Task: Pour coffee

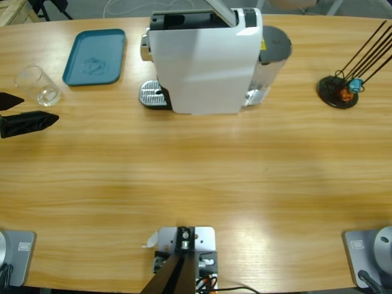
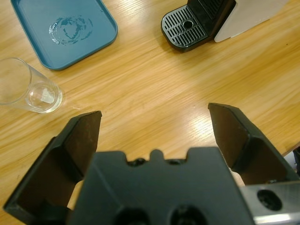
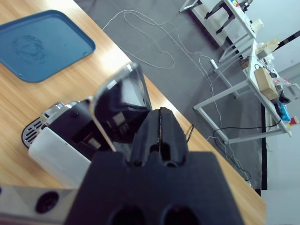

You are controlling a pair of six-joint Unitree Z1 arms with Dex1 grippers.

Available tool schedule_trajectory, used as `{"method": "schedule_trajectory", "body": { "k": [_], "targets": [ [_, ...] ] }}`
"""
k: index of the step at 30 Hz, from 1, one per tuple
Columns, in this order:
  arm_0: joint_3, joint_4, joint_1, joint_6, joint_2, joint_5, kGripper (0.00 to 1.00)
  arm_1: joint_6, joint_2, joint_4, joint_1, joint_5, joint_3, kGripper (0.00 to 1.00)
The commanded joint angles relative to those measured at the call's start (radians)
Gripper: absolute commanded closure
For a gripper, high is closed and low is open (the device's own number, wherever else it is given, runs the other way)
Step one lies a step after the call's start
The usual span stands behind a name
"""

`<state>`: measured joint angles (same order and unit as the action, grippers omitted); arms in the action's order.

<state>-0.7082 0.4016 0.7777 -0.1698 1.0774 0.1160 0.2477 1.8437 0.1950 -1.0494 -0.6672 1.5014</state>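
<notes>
Left gripper released, jaws wide apart, well above bare table at the far-left edge. Glass stands upright just beyond and to the left of the jaws, not touching, beside the blue tray. No coffee visible in it. Drip grate of the machine lies right of the glass. Left arm is nearer; likely next move: close on the glass. Right gripper clenched on the machine's raised lever, high over the machine top.
</notes>
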Motion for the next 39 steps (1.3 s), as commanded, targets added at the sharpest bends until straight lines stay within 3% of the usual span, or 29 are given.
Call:
{"method": "schedule_trajectory", "body": {
  "k": [1,39],
  "targets": [
    [0.025,-0.010,0.009,0.006,0.027,0.013,0.004,-0.047,0.144,-0.025,-0.039,0.051,-0.099,1.000],
    [0.030,-0.010,0.009,0.005,0.018,0.008,0.004,-0.215,0.209,-0.119,-0.039,0.122,-0.263,1.000]
  ]
}}
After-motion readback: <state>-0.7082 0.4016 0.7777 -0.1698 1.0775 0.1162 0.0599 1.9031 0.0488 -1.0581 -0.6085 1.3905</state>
